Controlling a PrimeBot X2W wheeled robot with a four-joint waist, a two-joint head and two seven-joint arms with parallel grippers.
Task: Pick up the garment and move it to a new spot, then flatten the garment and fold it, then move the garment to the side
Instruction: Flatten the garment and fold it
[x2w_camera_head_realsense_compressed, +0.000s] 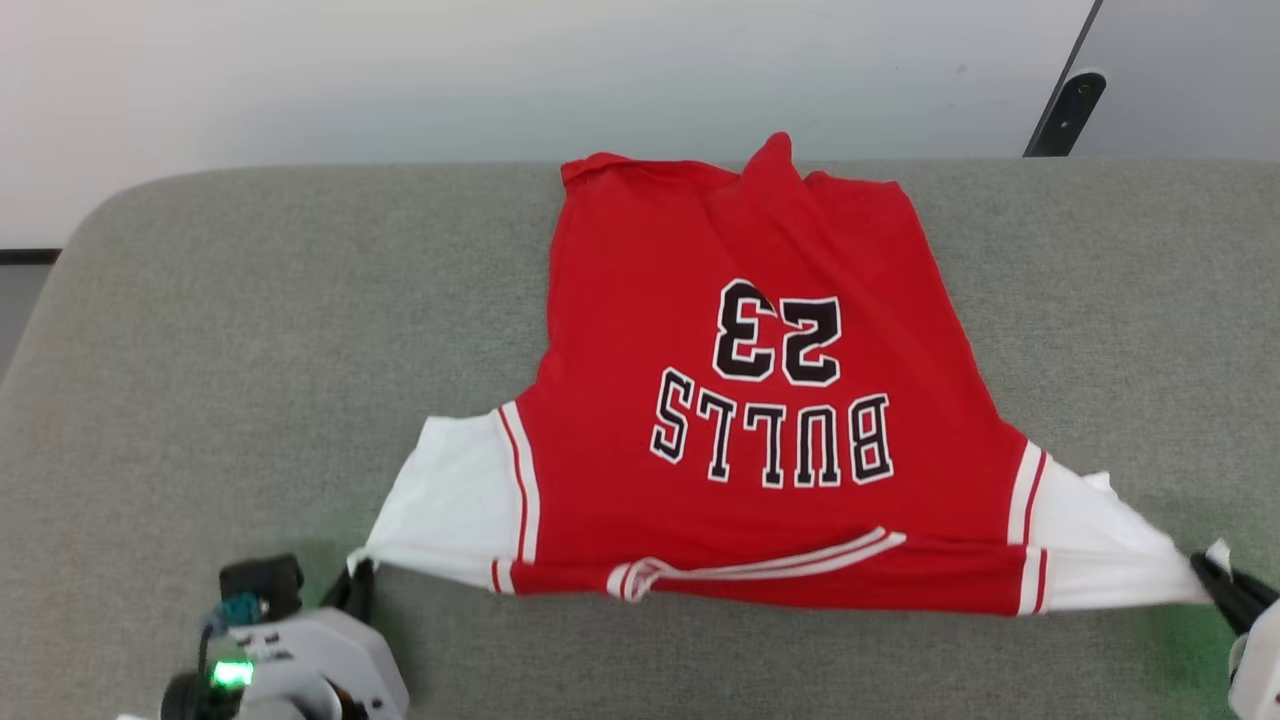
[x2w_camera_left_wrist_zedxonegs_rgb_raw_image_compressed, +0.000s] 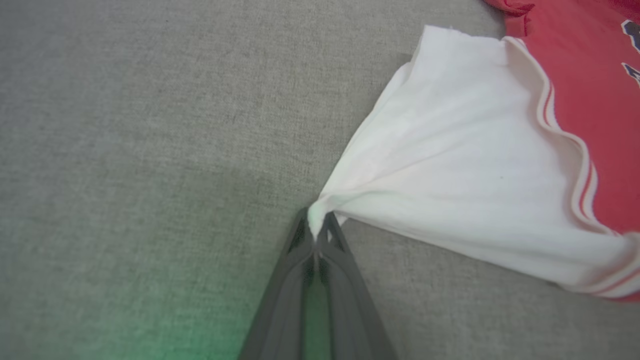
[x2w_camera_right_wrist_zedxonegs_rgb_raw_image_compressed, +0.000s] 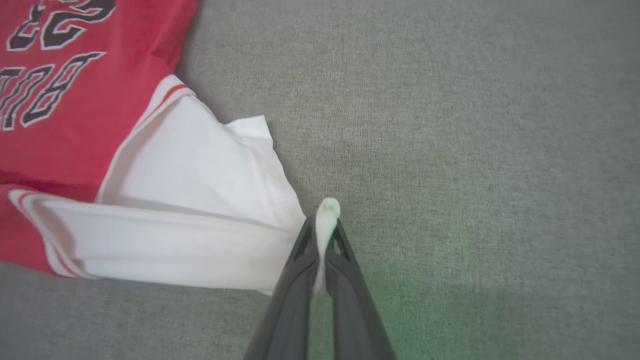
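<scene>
The garment (x2w_camera_head_realsense_compressed: 740, 400) is a red jersey with white sleeves, printed "BULLS 23", spread across the grey cushion with its lettering upside down to me. My left gripper (x2w_camera_head_realsense_compressed: 358, 572) is shut on the tip of the left white sleeve (x2w_camera_left_wrist_zedxonegs_rgb_raw_image_compressed: 450, 165), pinched between its dark fingers (x2w_camera_left_wrist_zedxonegs_rgb_raw_image_compressed: 300, 250). At the right edge my right gripper (x2w_camera_head_realsense_compressed: 1215, 572) is shut on the tip of the other white sleeve (x2w_camera_right_wrist_zedxonegs_rgb_raw_image_compressed: 200, 200), a bit of fabric poking past the fingertips (x2w_camera_right_wrist_zedxonegs_rgb_raw_image_compressed: 345, 250). The near edge of the garment is pulled taut between both grippers.
The grey cushioned surface (x2w_camera_head_realsense_compressed: 250, 350) reaches to both sides, with its rounded far-left corner against a white wall (x2w_camera_head_realsense_compressed: 400, 70). A dark slanted post (x2w_camera_head_realsense_compressed: 1065, 110) stands at the back right. Bare cushion lies left and right of the garment.
</scene>
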